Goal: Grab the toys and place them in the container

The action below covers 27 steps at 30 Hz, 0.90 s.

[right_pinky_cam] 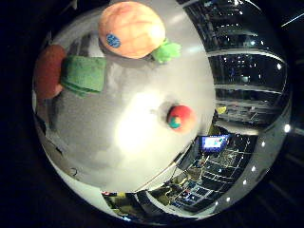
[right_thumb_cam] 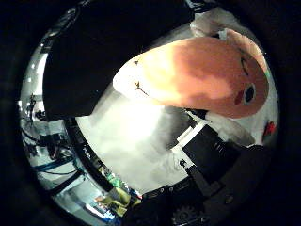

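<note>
A long orange-pink plush toy point(right_thumb_cam: 202, 77) with a stitched face fills much of the thumb side view, close against my palm. White and black parts of my right hand point(right_thumb_cam: 221, 141) curl along both of its sides. A large black container point(right_thumb_cam: 108, 52) stands right beside it on the grey table point(right_pinky_cam: 137, 133). On the table lie a round orange plush point(right_pinky_cam: 132, 29) with a green leaf, a red plush with a green part point(right_pinky_cam: 71, 73), and a small red toy point(right_pinky_cam: 181, 118) with a teal spot.
The table's edge point(right_pinky_cam: 156, 178) runs near the small red toy. Beyond it lies a dim room with shelving and a lit screen point(right_pinky_cam: 214, 142). Open grey tabletop stretches between the three toys.
</note>
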### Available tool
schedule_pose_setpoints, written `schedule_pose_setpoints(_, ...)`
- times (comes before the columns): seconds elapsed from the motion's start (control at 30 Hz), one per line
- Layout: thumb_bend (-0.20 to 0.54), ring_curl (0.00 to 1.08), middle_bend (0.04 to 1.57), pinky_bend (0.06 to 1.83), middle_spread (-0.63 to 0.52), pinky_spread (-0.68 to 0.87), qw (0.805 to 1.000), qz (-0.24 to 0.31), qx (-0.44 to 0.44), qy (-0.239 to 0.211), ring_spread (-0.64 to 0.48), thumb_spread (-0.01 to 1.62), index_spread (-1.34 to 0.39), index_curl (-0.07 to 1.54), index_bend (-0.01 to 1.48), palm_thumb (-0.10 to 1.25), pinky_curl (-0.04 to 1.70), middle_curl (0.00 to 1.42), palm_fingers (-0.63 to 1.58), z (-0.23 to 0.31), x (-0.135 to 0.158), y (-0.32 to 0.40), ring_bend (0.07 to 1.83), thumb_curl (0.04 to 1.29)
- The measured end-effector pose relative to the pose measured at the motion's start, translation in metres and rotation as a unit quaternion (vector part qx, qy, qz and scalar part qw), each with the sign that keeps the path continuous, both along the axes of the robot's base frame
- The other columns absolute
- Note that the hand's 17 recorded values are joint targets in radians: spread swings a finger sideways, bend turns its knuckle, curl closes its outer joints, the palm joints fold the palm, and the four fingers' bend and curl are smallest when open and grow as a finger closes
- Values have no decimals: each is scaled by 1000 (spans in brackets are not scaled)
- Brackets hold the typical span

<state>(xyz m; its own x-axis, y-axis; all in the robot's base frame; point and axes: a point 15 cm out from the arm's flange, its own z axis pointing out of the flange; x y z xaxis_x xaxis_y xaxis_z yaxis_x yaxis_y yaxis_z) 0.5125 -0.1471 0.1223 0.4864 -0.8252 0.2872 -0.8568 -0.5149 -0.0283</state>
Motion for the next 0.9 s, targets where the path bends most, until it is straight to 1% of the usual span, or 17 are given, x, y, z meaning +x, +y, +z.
schedule_pose_setpoints(0.13,-21,60,480,182,-287,330,1000,-7,-16,2,-8,858,-435,618,1273,1058,191,360,415,36,-12,-9,152,431)
schedule_pose_setpoints(0.3,-19,59,484,192,-292,334,999,-30,-37,15,-11,867,-424,595,1288,1069,198,364,420,95,-41,-19,153,419)
schedule_pose_setpoints(0.43,-21,56,478,190,-300,333,997,-51,-49,21,-15,871,-419,583,1305,1067,201,365,425,147,-74,-21,152,415)
schedule_pose_setpoints(0.47,-20,56,478,192,-303,331,997,-51,-50,18,-15,872,-418,581,1307,1067,202,365,426,155,-76,-18,152,414)
schedule_pose_setpoints(0.6,-20,56,475,189,-311,340,999,-15,-52,5,-25,875,-415,569,1307,1066,206,366,436,181,-66,25,157,413)
schedule_pose_setpoints(0.73,-20,58,479,192,-319,345,999,-5,-48,-7,-27,880,-414,558,1304,1065,209,370,446,201,-56,66,155,414)
schedule_pose_setpoints(0.9,-20,63,487,184,-333,347,999,22,-36,-31,-39,885,-413,549,1306,1065,202,373,462,215,-33,145,162,417)
